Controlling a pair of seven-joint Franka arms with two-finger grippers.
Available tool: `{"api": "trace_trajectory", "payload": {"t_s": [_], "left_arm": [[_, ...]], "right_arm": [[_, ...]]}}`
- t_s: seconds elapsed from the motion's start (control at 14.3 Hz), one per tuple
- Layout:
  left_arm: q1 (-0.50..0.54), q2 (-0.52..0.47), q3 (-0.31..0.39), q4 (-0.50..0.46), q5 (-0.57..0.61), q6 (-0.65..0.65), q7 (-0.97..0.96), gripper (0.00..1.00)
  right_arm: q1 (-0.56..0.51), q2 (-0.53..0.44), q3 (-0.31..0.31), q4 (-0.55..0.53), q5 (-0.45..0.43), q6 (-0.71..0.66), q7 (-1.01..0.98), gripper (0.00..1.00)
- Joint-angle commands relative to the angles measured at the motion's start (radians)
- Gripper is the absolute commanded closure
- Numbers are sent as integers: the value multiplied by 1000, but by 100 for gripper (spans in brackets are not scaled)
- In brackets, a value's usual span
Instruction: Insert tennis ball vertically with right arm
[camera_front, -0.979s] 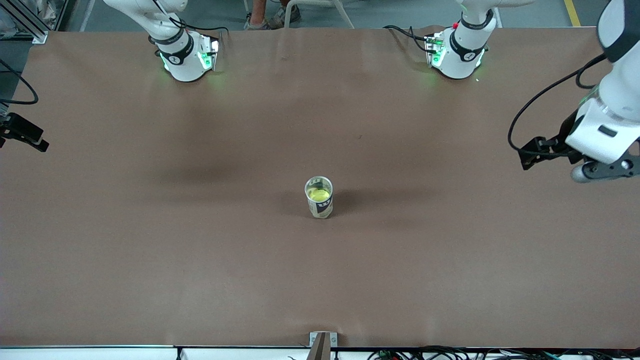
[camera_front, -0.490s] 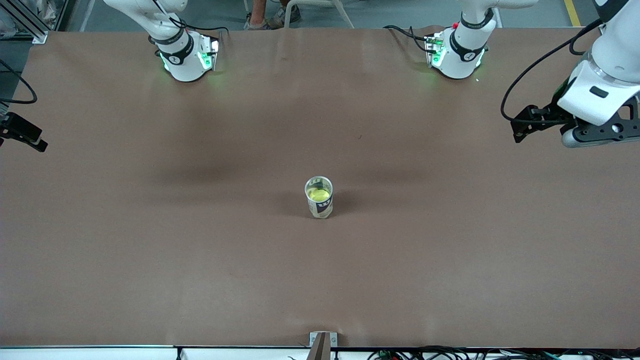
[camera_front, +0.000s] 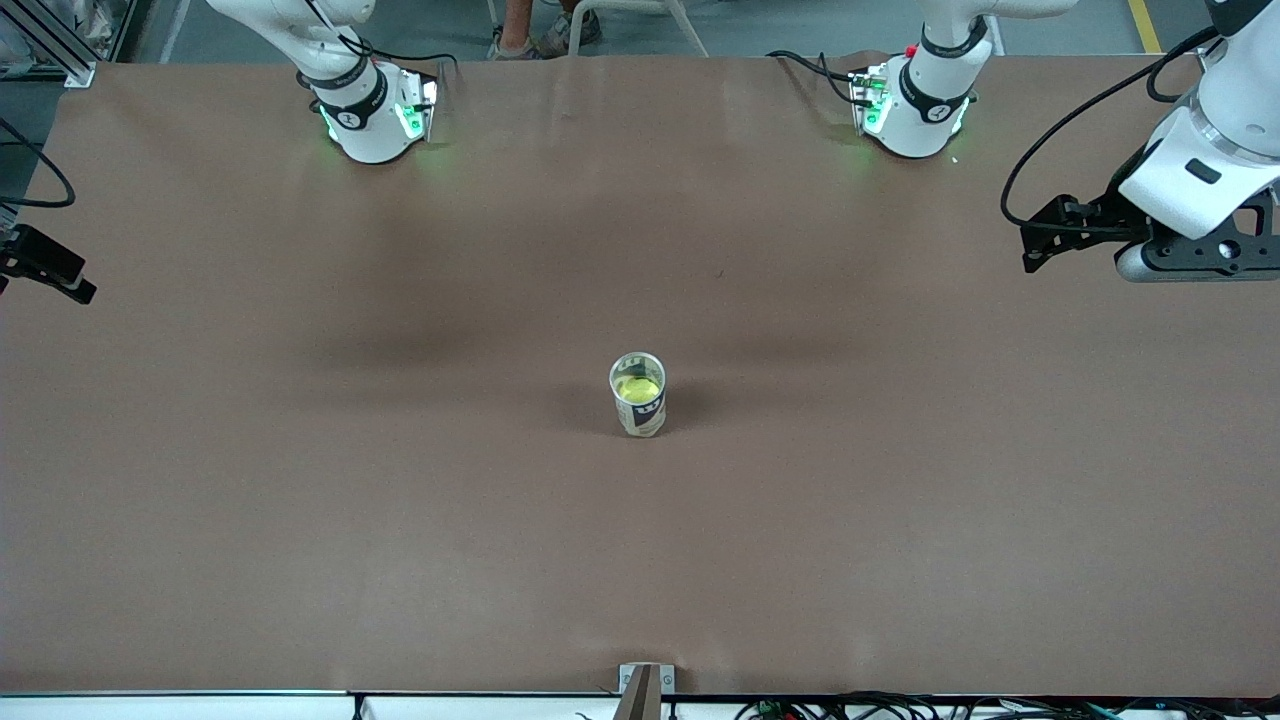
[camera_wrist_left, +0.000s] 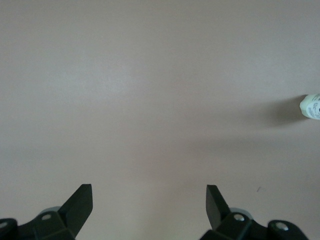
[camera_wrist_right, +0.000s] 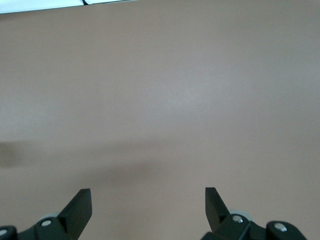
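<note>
Front view showed the ball (camera_front: 640, 388) already inside the upright can (camera_front: 638, 396) mid-table. Left gripper (camera_wrist_left: 149, 200) and right gripper (camera_wrist_right: 148, 200) both gaped wide, empty, over bare table. Risk seemed small: a stray arm sweep could topple the can.

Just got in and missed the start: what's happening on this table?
Nothing is being handled. The tennis ball sits inside the clear can, upright mid-table. The left gripper hangs open over the table's left-arm end; the right gripper is open over bare table, holding nothing.
</note>
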Motion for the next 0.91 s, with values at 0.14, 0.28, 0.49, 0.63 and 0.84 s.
{"api": "trace_trajectory", "payload": {"t_s": [0.14, 0.28, 0.49, 0.63, 0.84], "left_arm": [[-11, 9, 0, 23, -9, 1, 17, 0], [-9, 19, 0, 38, -6, -16, 20, 0], [-12, 19, -2, 41, -3, -23, 20, 0], [-9, 19, -2, 41, -3, -23, 20, 0], [-8, 17, 0, 43, 0, -26, 20, 0]], "right_arm": [[-10, -16, 18, -7, -20, -1, -5, 0], [-10, -16, 20, -7, -20, -1, -5, 0], [-9, -16, 20, -7, -20, -1, -5, 0], [-9, -16, 20, -7, -20, -1, -5, 0], [-10, -16, 18, -7, -20, -1, -5, 0]]}}
